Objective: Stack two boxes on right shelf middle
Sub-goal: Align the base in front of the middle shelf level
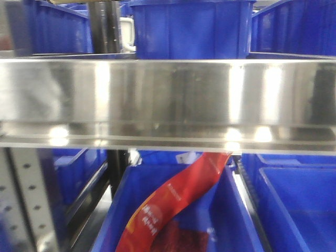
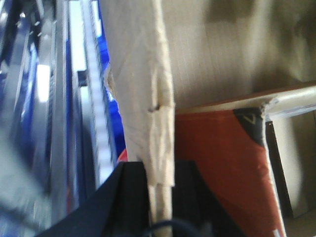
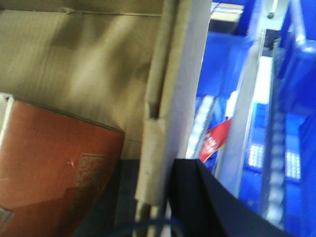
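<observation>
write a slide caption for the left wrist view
Left gripper clamped on the side wall of the plain carton, a red-printed box inside it, blue bin blurred beyond.

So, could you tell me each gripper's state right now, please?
Left gripper: closed on a wall of the plain carton.
Right gripper: closed on a wall of the plain carton.

Bright indoor light, white glare bands crossed the shelf [image 1: 168,100] front rail, blue bins [image 1: 189,26] looked soft and oversaturated, both wrist views were blurred, smeared toward their outer edges, dull shadow patches mottled the plain box [image 2: 237,44].
</observation>
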Robot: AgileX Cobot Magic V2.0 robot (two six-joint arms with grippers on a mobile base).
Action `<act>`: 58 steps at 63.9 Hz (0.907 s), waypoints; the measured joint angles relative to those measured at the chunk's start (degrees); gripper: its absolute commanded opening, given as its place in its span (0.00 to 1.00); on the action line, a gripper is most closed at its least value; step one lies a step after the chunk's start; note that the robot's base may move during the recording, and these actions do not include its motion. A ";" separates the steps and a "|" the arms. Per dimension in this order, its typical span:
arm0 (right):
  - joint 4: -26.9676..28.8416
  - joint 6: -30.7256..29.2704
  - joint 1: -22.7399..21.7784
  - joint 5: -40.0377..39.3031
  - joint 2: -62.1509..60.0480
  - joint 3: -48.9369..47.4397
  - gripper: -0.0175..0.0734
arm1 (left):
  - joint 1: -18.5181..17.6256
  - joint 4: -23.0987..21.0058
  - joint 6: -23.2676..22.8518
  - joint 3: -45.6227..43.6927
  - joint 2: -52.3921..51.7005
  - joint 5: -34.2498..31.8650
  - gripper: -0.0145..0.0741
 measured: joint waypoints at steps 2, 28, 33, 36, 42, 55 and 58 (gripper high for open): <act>0.00 0.00 0.00 0.00 0.00 0.00 0.01 | 0.00 0.00 0.00 0.00 0.00 0.00 0.04; 0.00 0.00 0.00 0.00 0.00 0.00 0.01 | 0.00 0.00 0.00 0.00 0.00 0.00 0.04; 0.00 0.00 0.00 0.00 0.00 0.00 0.01 | 0.00 0.00 0.00 0.00 0.00 0.00 0.04; 0.00 0.00 0.00 0.00 0.00 0.00 0.01 | 0.00 0.00 0.00 0.00 0.00 0.00 0.04; 0.00 0.00 0.00 0.00 0.00 0.00 0.01 | 0.00 0.00 0.00 0.00 0.00 0.00 0.04; 0.00 0.00 0.00 0.00 0.00 0.00 0.01 | 0.00 0.00 0.00 0.00 0.00 0.00 0.04; 0.00 0.00 0.00 0.00 0.00 0.00 0.01 | 0.00 0.00 0.00 0.00 0.00 0.00 0.04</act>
